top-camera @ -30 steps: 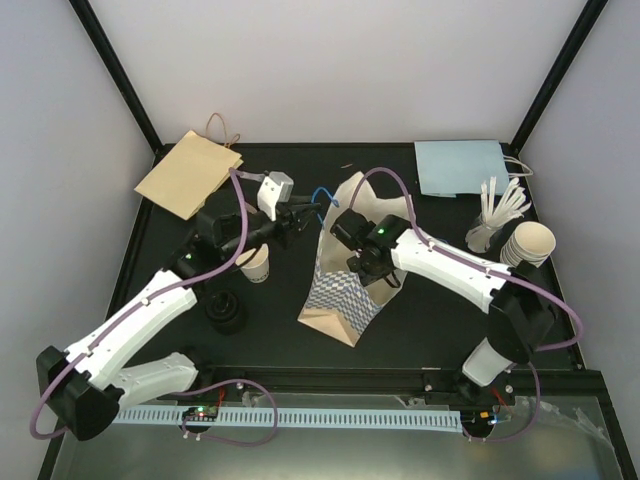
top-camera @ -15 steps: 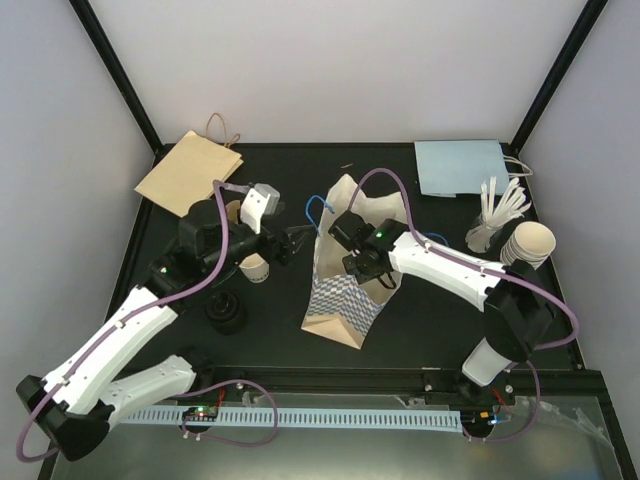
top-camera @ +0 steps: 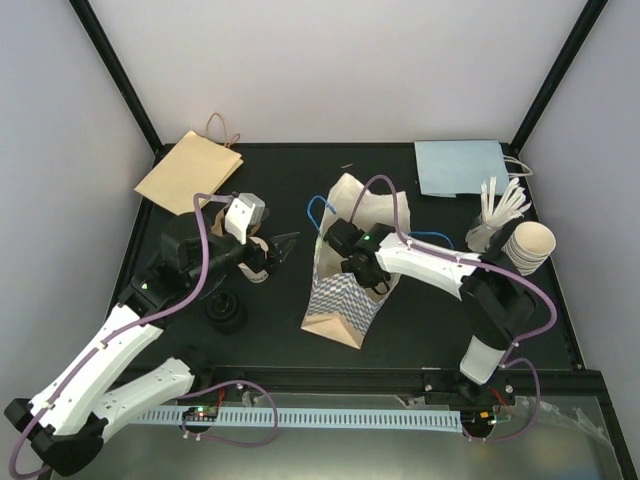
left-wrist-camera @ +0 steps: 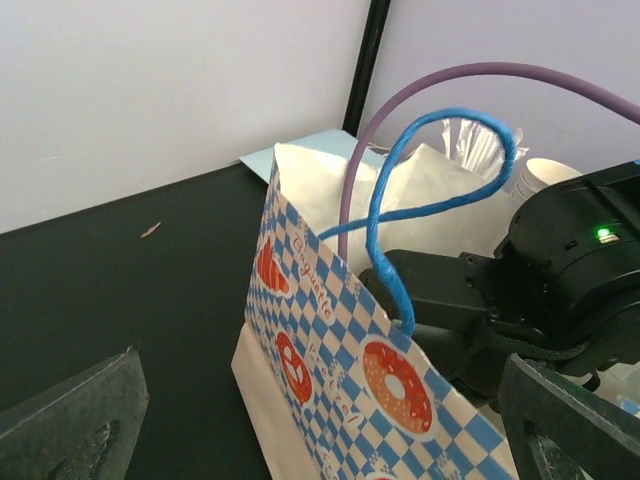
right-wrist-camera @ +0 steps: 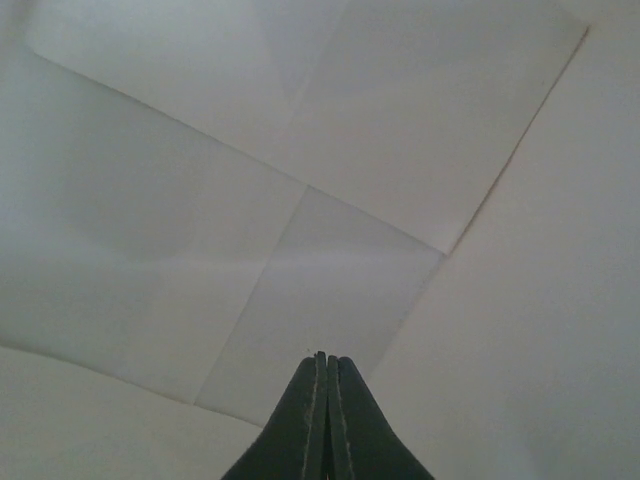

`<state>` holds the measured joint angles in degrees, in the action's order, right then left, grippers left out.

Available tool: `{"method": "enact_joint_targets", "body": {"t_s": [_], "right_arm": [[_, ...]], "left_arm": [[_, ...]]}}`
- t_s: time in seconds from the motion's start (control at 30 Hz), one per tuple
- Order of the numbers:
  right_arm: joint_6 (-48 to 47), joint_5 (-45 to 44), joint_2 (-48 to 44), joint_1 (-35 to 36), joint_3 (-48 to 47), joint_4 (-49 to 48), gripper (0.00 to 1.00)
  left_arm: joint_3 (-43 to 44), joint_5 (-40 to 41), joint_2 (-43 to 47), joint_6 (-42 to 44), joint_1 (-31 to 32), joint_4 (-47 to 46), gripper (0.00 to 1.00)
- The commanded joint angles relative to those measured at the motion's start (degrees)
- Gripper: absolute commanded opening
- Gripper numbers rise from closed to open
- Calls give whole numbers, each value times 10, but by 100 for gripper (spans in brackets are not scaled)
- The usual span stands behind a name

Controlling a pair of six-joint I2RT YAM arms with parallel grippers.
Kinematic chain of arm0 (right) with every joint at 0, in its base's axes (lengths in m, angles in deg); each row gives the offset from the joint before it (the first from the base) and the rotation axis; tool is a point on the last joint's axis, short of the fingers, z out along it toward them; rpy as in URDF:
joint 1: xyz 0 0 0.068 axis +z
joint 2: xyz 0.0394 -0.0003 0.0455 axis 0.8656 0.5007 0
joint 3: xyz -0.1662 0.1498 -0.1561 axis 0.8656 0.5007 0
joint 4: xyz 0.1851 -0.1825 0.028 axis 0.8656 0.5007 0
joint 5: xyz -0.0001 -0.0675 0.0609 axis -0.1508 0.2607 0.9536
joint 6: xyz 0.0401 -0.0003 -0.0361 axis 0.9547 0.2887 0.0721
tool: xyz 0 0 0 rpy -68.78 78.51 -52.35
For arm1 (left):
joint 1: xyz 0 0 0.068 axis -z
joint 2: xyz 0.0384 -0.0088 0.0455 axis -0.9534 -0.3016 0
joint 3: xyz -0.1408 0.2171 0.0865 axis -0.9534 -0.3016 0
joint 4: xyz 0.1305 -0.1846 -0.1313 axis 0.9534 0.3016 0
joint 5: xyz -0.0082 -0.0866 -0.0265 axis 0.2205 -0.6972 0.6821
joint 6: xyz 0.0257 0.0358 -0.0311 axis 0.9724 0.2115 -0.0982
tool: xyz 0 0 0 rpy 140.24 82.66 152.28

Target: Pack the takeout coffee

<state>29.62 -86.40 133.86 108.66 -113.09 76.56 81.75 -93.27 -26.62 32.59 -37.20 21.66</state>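
Blue-and-white checkered paper bag (top-camera: 335,300) is standing open on the black table (top-camera: 300,190). Right gripper (right-wrist-camera: 322,362) is reaching inside it, fingers clenched together on nothing. Left gripper (top-camera: 283,245) is hovering left of the bag, fingers released wide. White paper coffee cup (top-camera: 256,272) is sitting outside the bag, partly hidden by that gripper.

three paper bags (top-camera: 335,300) (top-camera: 190,172) (top-camera: 460,167), two arms (top-camera: 110,340) (top-camera: 440,265)

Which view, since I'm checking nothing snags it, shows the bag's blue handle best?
Left wrist: the blue handle loops up close above the checkered bag. Top external shows it tiny; right wrist shows only white paper.
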Motion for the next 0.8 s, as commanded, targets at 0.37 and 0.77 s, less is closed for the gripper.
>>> {"method": "enact_joint_targets", "body": {"t_s": [0.37, 0.77], "right_arm": [[235, 82, 35, -3, -62, 68, 1], [239, 68, 3, -4, -11, -16, 3]], "left_arm": [[-26, -9, 1, -6, -4, -20, 99], [-54, 66, -40, -99, -6, 33, 98]]}}
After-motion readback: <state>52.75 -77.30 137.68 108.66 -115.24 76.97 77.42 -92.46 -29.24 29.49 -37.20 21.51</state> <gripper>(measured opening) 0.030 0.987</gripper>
